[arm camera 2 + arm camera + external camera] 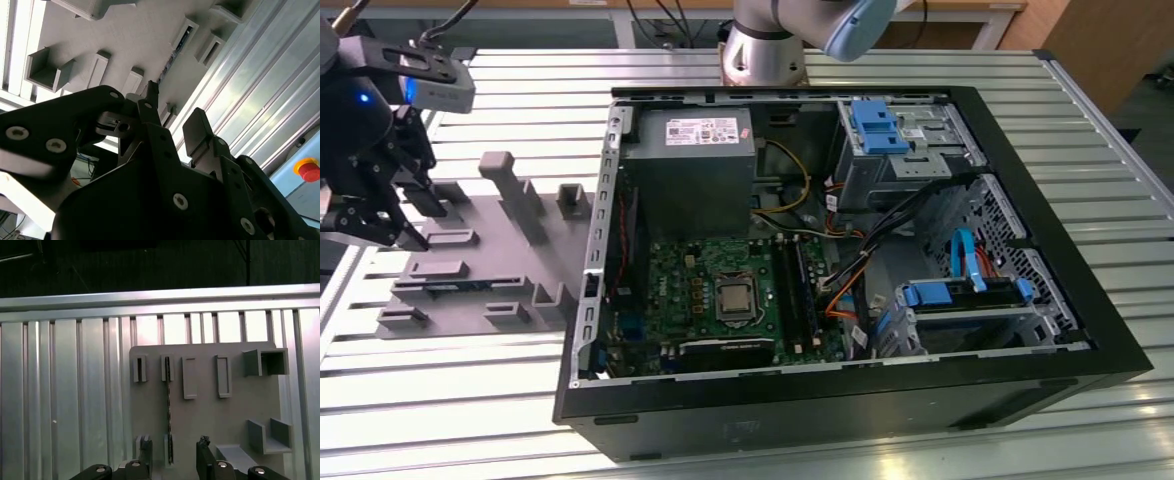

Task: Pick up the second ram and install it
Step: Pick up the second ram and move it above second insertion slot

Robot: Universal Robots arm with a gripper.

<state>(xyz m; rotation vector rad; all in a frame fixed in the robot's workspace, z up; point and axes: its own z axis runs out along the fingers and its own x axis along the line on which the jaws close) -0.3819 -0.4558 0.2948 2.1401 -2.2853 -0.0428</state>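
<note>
This looks like the pick-up step. The end effector (pixel 174 460) hangs over the grey fixture (pixel 210 415) on the slatted desk (pixel 65 390), its 2 fingers spread with nothing pinched between them. The second ram (pixel 168 410) stands on its long edge in the fixture, held by a pair of small slotted posts, 1 at each end. It has not been lifted. In the first wrist view its thin edge runs roughly along the gap between the fingers, and I'd say the tips are above it, not touching. The open computer case (pixel 854 400), with its black slot rails (pixel 794 290), sits well apart toward the exterior view's right. To my eye, a clean grasp calls for the fingers to straddle the stick squarely, clear of both posts, and close on its flat faces.
</note>
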